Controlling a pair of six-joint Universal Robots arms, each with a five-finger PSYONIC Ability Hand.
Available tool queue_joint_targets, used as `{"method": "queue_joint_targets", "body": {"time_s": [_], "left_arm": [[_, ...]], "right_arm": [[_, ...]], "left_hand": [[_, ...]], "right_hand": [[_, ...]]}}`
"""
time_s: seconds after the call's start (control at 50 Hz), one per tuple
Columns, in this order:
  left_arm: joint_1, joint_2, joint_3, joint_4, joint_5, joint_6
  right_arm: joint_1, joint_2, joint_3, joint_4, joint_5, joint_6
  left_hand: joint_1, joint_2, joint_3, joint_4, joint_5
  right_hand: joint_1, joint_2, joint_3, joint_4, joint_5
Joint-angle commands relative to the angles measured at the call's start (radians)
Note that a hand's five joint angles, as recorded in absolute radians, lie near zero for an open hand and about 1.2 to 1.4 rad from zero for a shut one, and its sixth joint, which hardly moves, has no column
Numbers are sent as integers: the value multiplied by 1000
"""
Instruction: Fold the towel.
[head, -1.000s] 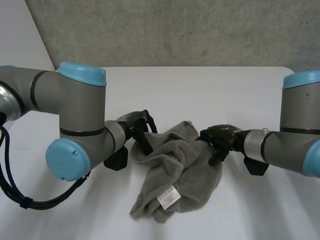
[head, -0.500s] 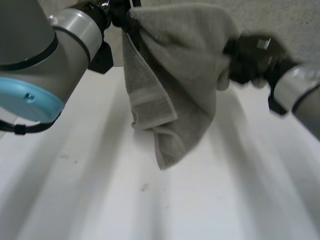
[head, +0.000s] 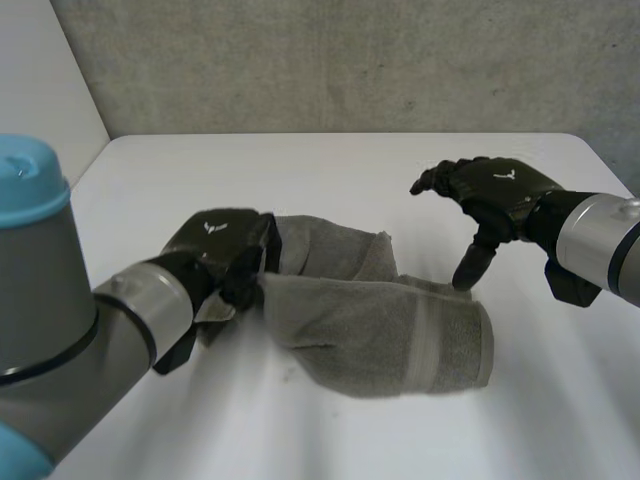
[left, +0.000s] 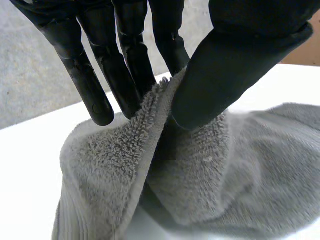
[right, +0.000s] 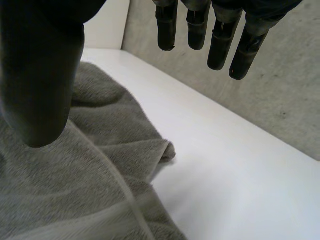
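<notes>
The grey towel (head: 380, 325) lies bunched and roughly doubled over in the middle of the white worktop (head: 330, 170), with a paler band across its right end. The left hand (head: 215, 250) pinches the towel's left edge between thumb and fingers (left: 125, 55), lifting a fold. The right hand (head: 490, 195) is spread and holds nothing, hovering over the towel's right end with its thumb pointing down.

My left hand (left: 235, 60) pinching the grey towel (left: 200, 175)
A raised edge of the cloth is caught between my thumb and fingers; the rest lies bunched in folds on the white tabletop (left: 25, 165) beneath.
</notes>
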Motion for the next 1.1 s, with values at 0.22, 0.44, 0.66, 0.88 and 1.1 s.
{"method": "queue_joint_targets", "body": {"time_s": [0.22,0.44,0.66,0.88,1.1], "left_arm": [[14,117,-160,2,-5,-2],[22,198,-242,42,-6,0],[80,223,-262,54,-5,6],[117,197,-343,189,-3,43],[118,133,-476,412,5,162]], "right_arm": [[73,306,-160,34,5,14],[125,459,-260,81,5,4],[174,515,-276,75,11,-1],[176,521,-274,40,18,1],[174,521,-231,-49,95,-4]], "left_hand": [[75,74,75,74,73],[72,71,72,71,70],[72,71,72,71,70],[-864,-865,-864,-865,-866],[-865,-865,-865,-865,-866]], "right_hand": [[-56,-71,-72,-85,-59],[-56,-71,-72,-85,-59],[71,56,55,42,68],[459,444,443,430,456],[494,479,478,465,491]]}}
